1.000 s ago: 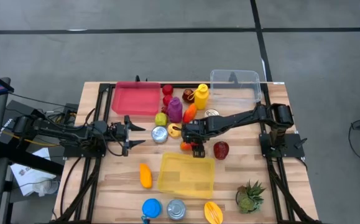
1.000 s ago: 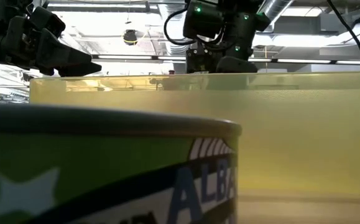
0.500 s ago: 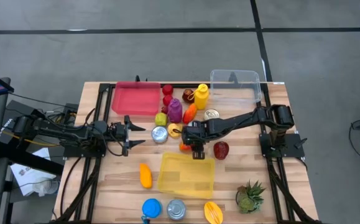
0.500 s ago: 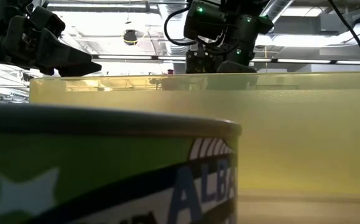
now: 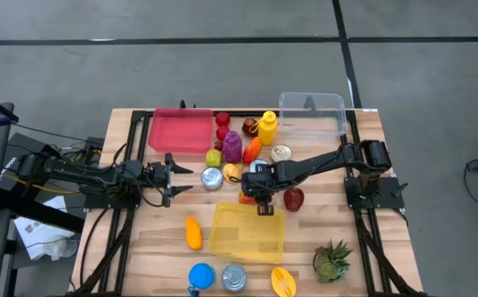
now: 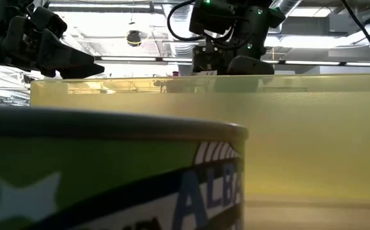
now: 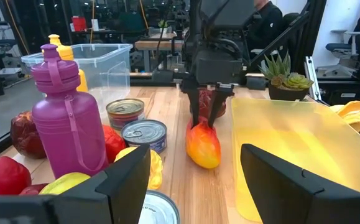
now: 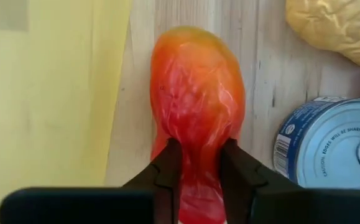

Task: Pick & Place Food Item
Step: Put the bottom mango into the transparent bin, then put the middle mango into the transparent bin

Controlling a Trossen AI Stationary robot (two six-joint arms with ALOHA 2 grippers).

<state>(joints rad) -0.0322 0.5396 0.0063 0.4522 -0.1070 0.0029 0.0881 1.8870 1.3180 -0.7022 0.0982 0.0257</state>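
Observation:
An orange-red fruit (image 5: 246, 195) lies on the wooden table just beyond the far edge of the yellow tray (image 5: 251, 239); it also shows in the left wrist view (image 7: 203, 146). My right gripper (image 5: 261, 200) stands over it, shut on it, and the left wrist view shows that gripper (image 7: 204, 117) coming down from above. My left gripper (image 5: 185, 180) waits open, level, to the left of the pile of food, pointing toward the table's right. My right gripper pinches the orange-red fruit between its two fingers (image 8: 168, 167) at one narrowing end (image 8: 199, 163). The fingers come from above, pointing down (image 7: 195, 109). The fruit lies lengthwise on the table, its other end (image 7: 204, 160) resting on the wood beside the yellow tray.
Close around the fruit stand a blue-labelled can (image 8: 329, 143), a yellow lumpy item (image 8: 335, 28), a purple bottle (image 7: 64, 118), two more cans (image 7: 143, 134) and a dark red fruit (image 5: 293, 198). Farther off: red tray (image 5: 179, 130), clear bin (image 5: 311, 112), potted plant (image 5: 331, 260).
My right gripper has moved a little toward the table's near edge, closer to the yellow tray, staying over the orange-red fruit. The left arm has kept still.

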